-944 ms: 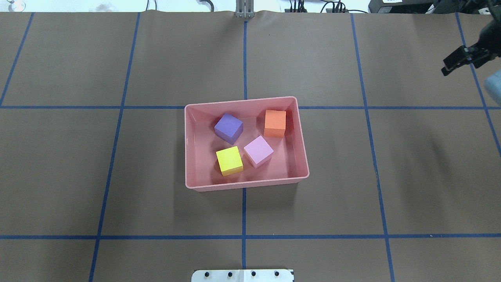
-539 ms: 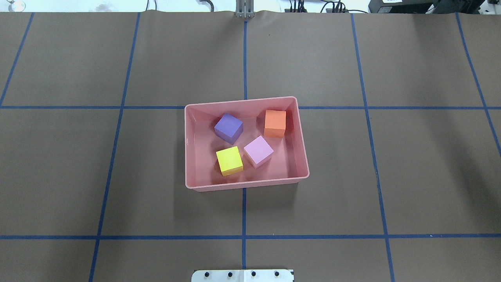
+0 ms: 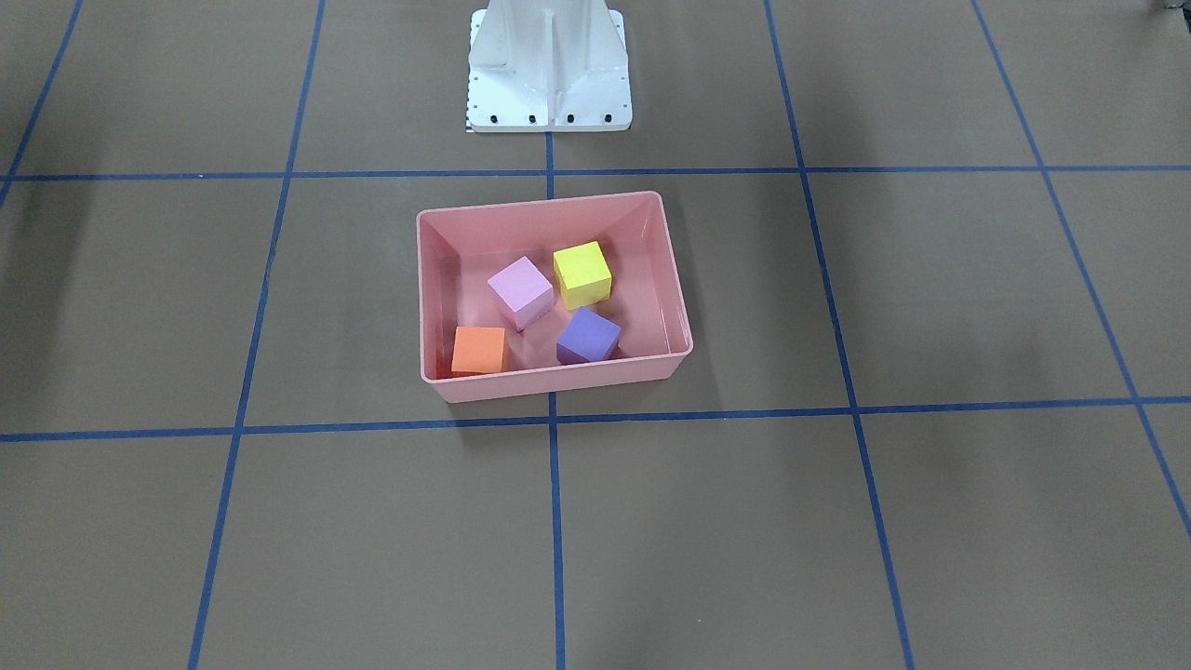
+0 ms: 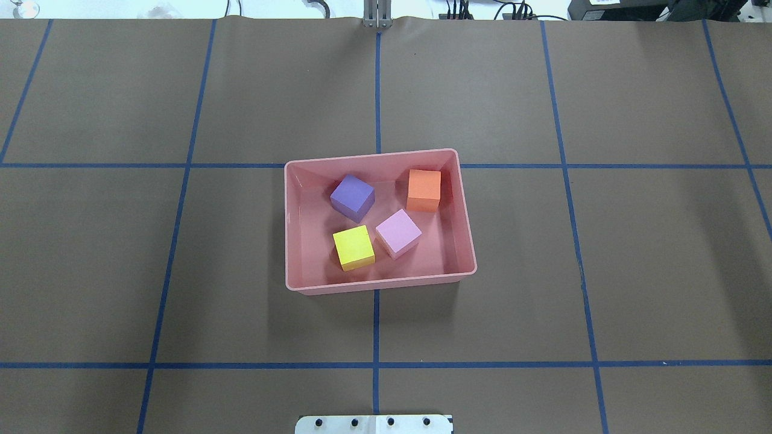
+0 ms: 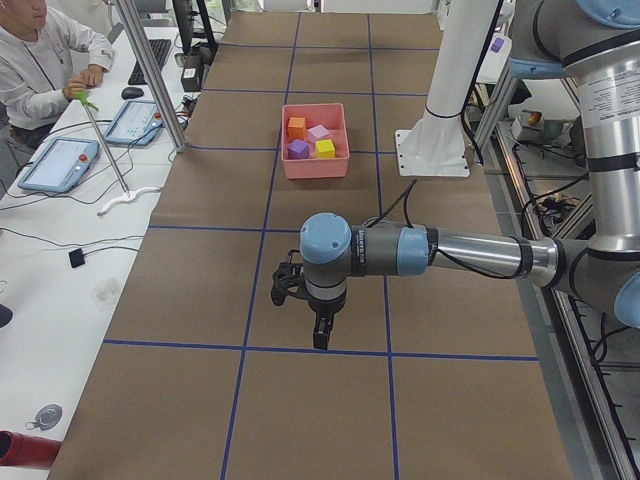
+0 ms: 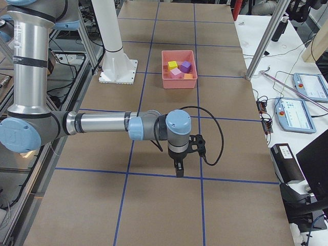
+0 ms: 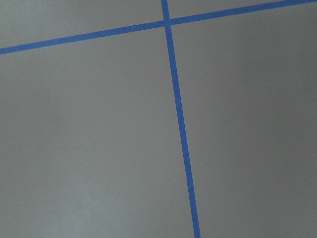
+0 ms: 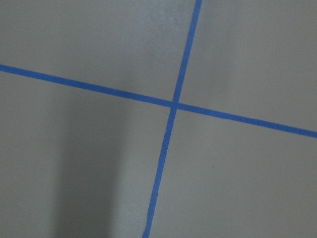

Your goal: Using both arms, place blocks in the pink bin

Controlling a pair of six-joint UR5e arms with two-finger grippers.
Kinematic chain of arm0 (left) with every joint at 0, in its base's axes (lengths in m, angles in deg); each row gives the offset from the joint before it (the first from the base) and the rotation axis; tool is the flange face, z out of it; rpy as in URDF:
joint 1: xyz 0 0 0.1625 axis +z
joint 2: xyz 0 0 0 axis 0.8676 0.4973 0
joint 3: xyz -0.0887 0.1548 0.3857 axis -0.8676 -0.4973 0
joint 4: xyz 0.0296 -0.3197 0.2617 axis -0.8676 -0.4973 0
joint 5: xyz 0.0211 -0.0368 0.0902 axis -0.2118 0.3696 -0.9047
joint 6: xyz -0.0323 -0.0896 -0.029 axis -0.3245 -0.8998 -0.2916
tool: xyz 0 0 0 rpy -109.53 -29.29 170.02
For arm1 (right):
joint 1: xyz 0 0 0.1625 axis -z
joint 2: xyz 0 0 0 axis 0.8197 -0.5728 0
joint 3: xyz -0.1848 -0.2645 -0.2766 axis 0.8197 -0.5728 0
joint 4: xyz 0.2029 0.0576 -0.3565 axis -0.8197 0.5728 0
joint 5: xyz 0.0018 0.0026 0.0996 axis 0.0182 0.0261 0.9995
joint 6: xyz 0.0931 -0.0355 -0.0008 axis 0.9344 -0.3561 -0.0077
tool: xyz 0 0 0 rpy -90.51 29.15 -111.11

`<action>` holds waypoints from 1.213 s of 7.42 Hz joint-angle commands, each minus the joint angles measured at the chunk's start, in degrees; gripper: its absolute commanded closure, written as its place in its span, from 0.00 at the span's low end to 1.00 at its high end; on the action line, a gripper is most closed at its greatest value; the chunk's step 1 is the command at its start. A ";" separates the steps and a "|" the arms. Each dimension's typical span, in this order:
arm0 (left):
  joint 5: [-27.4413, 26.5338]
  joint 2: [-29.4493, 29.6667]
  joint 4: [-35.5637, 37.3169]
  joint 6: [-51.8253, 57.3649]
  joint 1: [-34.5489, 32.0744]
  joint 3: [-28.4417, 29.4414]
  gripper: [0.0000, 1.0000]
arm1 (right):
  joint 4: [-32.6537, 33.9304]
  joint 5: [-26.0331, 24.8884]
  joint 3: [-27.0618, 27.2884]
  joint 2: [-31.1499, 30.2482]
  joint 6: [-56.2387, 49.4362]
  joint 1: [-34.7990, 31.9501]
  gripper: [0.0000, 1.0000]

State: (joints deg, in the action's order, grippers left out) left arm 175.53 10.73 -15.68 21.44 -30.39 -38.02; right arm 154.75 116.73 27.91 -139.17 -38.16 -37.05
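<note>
The pink bin [image 4: 469,241] sits at the table's middle, also in the front view [image 3: 558,383]. Inside it lie the purple block [image 4: 353,196], orange block [image 4: 423,188], light pink block [image 4: 398,232] and yellow block [image 4: 353,246], all apart from the arms. The left gripper [image 5: 320,335] shows only in the left side view, hanging low over the bare table far from the bin; I cannot tell if it is open. The right gripper [image 6: 179,169] shows only in the right side view, likewise low over the table; I cannot tell its state. Both wrist views show only brown paper and blue tape.
The white pedestal base [image 3: 549,65] stands behind the bin on the robot's side. Blue tape lines grid the brown table. An operator [image 5: 40,60] sits at a side desk with tablets beyond the table's far edge.
The right gripper, at the overhead view's right edge 0.9 s ago, has left that view. The bin and blocks have not moved.
</note>
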 commanded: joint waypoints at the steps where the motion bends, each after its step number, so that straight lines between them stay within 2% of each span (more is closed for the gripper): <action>1: 0.03 0.29 -0.04 0.48 -0.05 -0.29 0.00 | -0.07 0.04 2.01 -4.34 -0.23 -4.30 0.00; 9: 0.12 0.03 -1.18 0.49 -0.05 -0.64 0.00 | 0.20 0.22 2.64 -4.09 0.82 -4.14 0.00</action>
State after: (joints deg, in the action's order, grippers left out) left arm 175.64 10.82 -16.93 22.00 -30.40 -38.52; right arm 154.94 116.96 30.55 -143.26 -37.31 -41.19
